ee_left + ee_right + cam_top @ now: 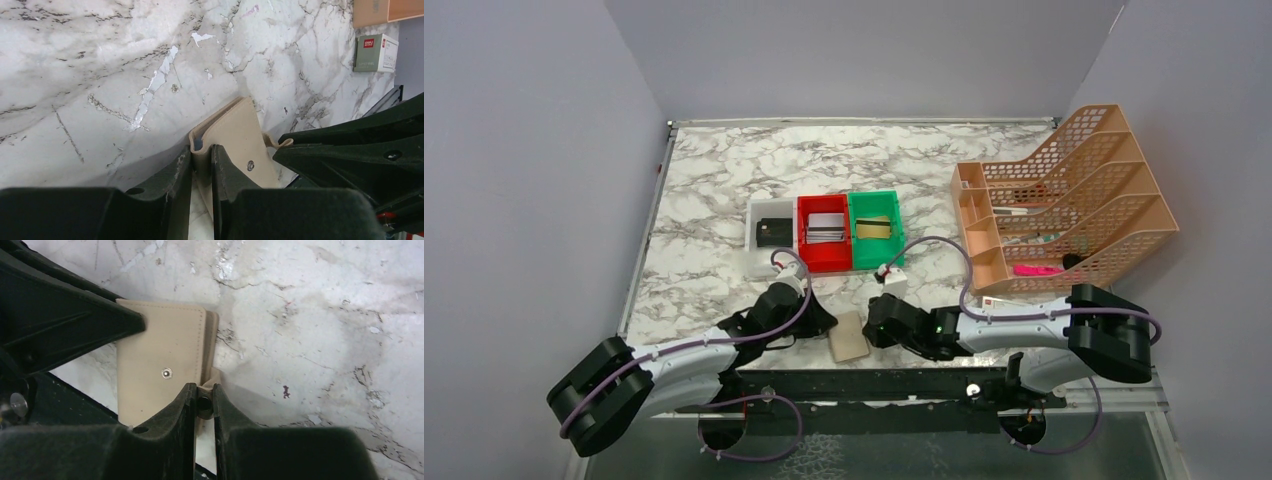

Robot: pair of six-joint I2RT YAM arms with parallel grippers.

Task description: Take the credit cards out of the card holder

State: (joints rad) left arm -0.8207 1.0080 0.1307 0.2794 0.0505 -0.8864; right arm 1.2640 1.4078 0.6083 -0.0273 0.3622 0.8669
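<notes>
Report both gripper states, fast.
Left gripper: closed on the card holder, at its edge.
Right gripper: closed on the card holder's snap tab.

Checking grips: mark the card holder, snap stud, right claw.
card holder (160, 337), right wrist view, tan front face.
snap stud (166, 373), right wrist view, metal centre.
right claw (203, 390), right wrist view, between fingertips.

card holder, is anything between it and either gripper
Nothing visible. The left gripper pinches an edge of the card holder, and the right gripper pinches its snap tab. The holder is folded shut, hiding whatever is inside.
</notes>
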